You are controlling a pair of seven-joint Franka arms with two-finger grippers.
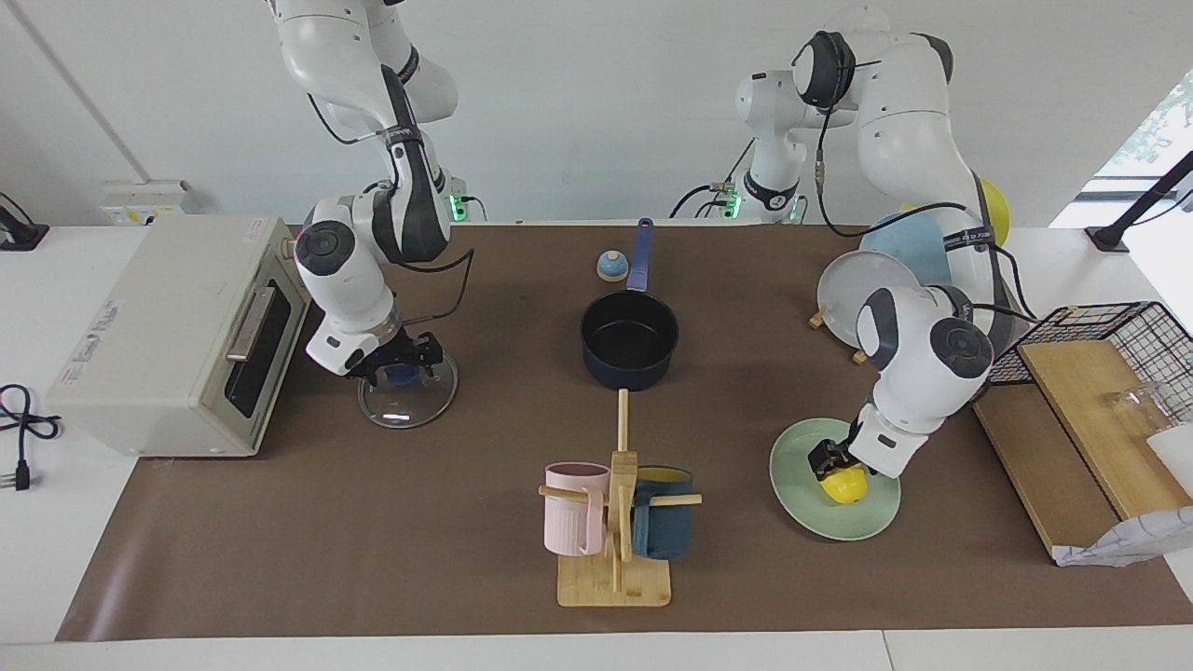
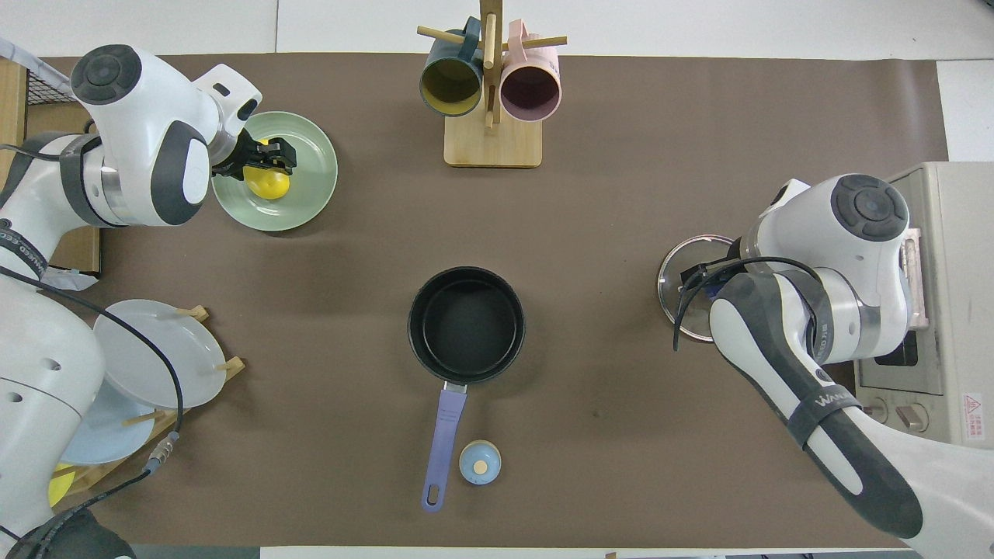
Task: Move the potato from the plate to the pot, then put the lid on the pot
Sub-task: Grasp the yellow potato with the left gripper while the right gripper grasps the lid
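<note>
1. the left pincer point(image 1: 829, 463) is sitting down on the potato point(image 1: 843, 485), which is lying on the plate point(image 1: 800, 503) near the desk's corner at the left arm's end; whether it is pinching yet, i cannot tell
2. it is best squeezing the potato's middle, then lifting straight up
3. the pot point(image 1: 630, 347) is standing empty mid-desk
4. the right pincer point(image 1: 399, 366) is sitting spread around the knob of the lid point(image 1: 408, 396)
</note>
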